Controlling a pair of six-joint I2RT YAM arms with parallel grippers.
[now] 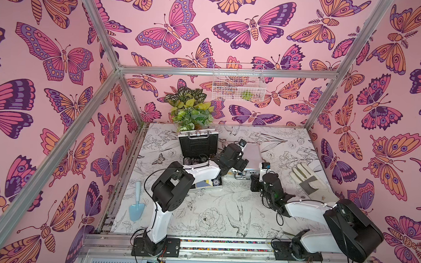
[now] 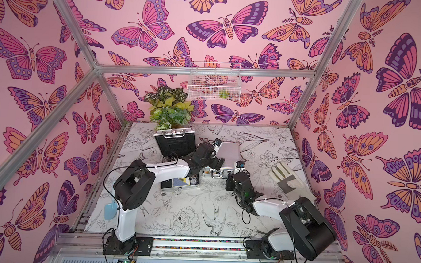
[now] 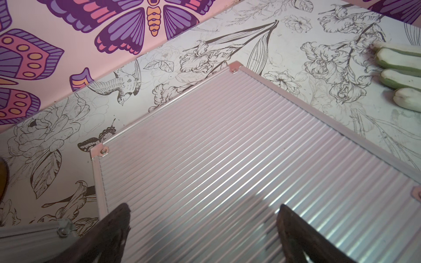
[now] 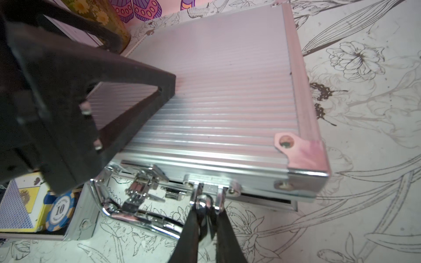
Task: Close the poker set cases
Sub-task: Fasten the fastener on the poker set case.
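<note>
Flower-sketched white counter (image 1: 201, 209), pink butterfly walls (image 1: 209, 27); left hand (image 3: 204, 209) spread over ribbed silver aluminium case (image 3: 227, 136) (right hand (image 4: 207, 207) pinching its chrome handle (image 4: 210, 189)).

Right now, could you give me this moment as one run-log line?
left gripper: open, over silver ribbed-aluminium case, lid partly down | right gripper: shut on its chrome front fitting | second silver case, black-lined: open, lid upright
</note>
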